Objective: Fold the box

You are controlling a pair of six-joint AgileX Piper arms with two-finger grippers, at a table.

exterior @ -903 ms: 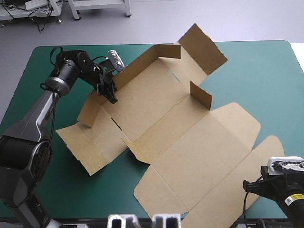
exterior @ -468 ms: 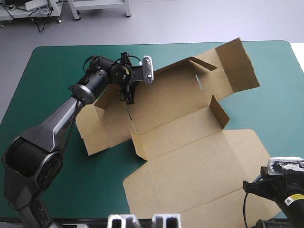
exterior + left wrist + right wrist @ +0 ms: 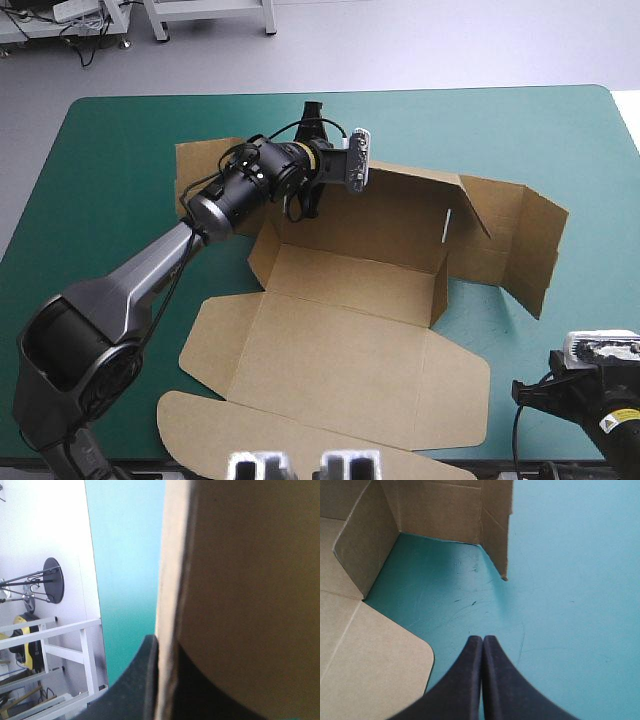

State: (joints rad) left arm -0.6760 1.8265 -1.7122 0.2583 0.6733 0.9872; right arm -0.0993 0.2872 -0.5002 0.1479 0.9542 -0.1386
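Left claw [image 3: 167, 652] clamps the box [image 3: 350, 300] by its raised far wall; right claw [image 3: 483, 641] pressed together, empty. Oblique pull could crease the wall or slip it free.

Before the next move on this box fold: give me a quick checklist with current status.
1. Grip: ok, left hand shut on the far wall of the box.
2. Clearance: ok, right hand shut over bare teal-green cover, off the board.
3. Wall: ok, far wall stands raised.
4. Tucking: not ok, end panels spread out to the right.
5. Flatness: ok, lid lies flat.
6. Overhang: cannot tell whether the front flap stays within the cover's near edge.
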